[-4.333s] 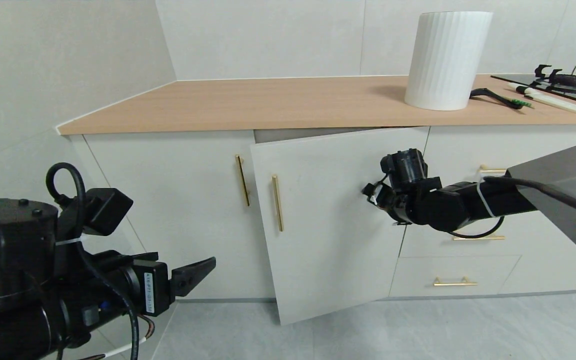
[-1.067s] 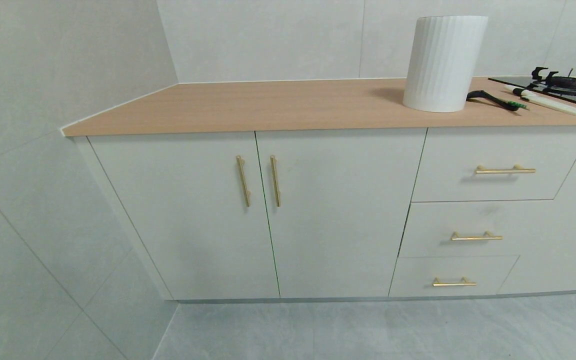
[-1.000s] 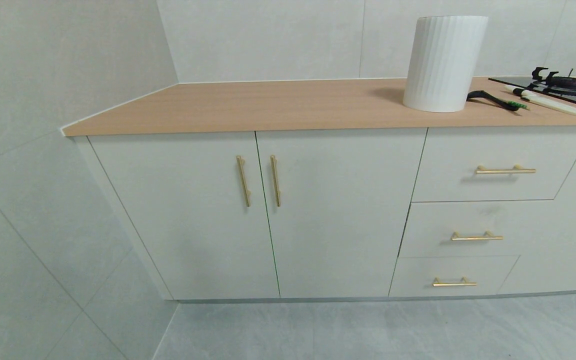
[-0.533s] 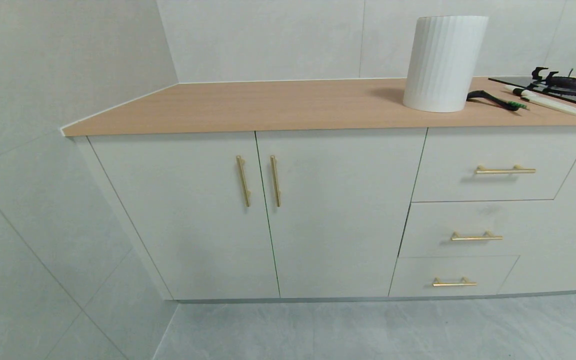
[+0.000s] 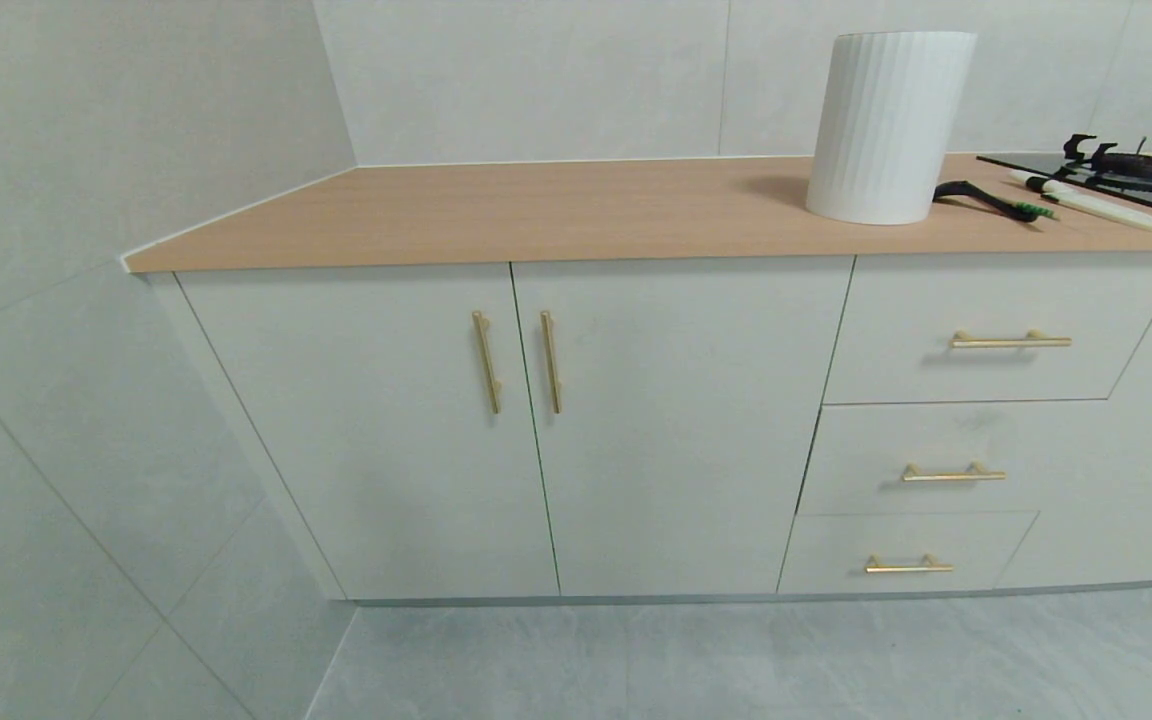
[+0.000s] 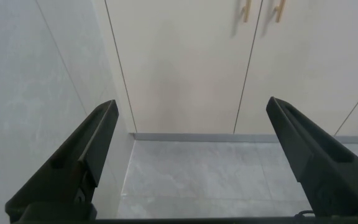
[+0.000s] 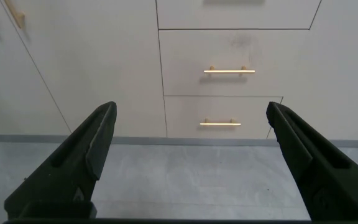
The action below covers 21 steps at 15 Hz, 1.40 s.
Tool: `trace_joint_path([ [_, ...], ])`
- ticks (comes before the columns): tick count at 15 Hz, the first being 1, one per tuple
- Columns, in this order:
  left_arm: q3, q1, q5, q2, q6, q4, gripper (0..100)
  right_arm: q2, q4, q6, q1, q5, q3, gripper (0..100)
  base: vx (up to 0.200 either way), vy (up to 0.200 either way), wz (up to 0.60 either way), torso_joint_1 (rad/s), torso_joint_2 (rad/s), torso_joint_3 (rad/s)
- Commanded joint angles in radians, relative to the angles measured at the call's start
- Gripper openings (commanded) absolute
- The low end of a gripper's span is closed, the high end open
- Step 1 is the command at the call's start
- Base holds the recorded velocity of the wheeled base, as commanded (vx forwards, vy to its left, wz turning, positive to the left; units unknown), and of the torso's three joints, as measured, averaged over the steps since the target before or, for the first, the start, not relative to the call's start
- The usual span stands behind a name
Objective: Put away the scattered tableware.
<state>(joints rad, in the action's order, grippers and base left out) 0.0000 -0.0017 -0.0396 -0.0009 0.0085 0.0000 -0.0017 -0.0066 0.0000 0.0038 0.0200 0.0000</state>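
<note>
On the wooden countertop (image 5: 536,210) at the right lie a black-handled utensil with a green tip (image 5: 986,196) and a long white utensil (image 5: 1086,203), next to a tall white ribbed container (image 5: 886,125). Both cabinet doors (image 5: 676,420) below stand closed, their gold handles (image 5: 550,362) side by side. My left gripper (image 6: 191,106) is open with nothing between its fingers, low before the cabinet doors (image 6: 185,62) and the floor. My right gripper (image 7: 191,107) is open too, facing the drawers (image 7: 229,71) near the floor.
A black stove burner (image 5: 1131,165) sits at the counter's far right. Three drawers with gold handles (image 5: 1011,340) are stacked right of the doors. A tiled wall (image 5: 86,300) closes off the left side. Grey floor (image 5: 736,660) lies in front of the cabinets.
Since 4.3 s ago the right cabinet door has gone from ajar to closed, and both arms have left the head view. Nothing has changed over the last second.
</note>
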Motion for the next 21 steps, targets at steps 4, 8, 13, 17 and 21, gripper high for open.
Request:
trace_joint_path([
  [4,0.000,0.000,0.000,0.001,0.007,0.000,100,0.002,0.004,0.002,0.001,0.000,0.000,100,0.000,0.000,0.00,0.000,0.00,0.000],
  [8,0.000,0.000,0.000,0.001,0.004,0.000,100,0.002,0.004,0.002,0.001,0.000,0.000,100,0.000,-0.150,0.00,0.001,0.00,0.001],
  [13,0.000,0.000,0.000,0.001,0.007,0.000,100,0.002,0.004,0.002,0.001,0.000,0.000,100,0.000,-0.200,0.00,0.004,0.00,0.003],
  [17,0.000,0.000,0.000,0.001,0.007,0.000,100,0.002,0.004,0.002,0.001,0.000,0.000,100,0.000,-0.200,0.00,0.001,0.00,0.002],
  [21,0.000,0.000,0.000,0.001,0.007,0.000,100,0.002,0.004,0.002,0.001,0.000,0.000,100,0.000,-0.200,0.00,0.002,0.00,0.004],
])
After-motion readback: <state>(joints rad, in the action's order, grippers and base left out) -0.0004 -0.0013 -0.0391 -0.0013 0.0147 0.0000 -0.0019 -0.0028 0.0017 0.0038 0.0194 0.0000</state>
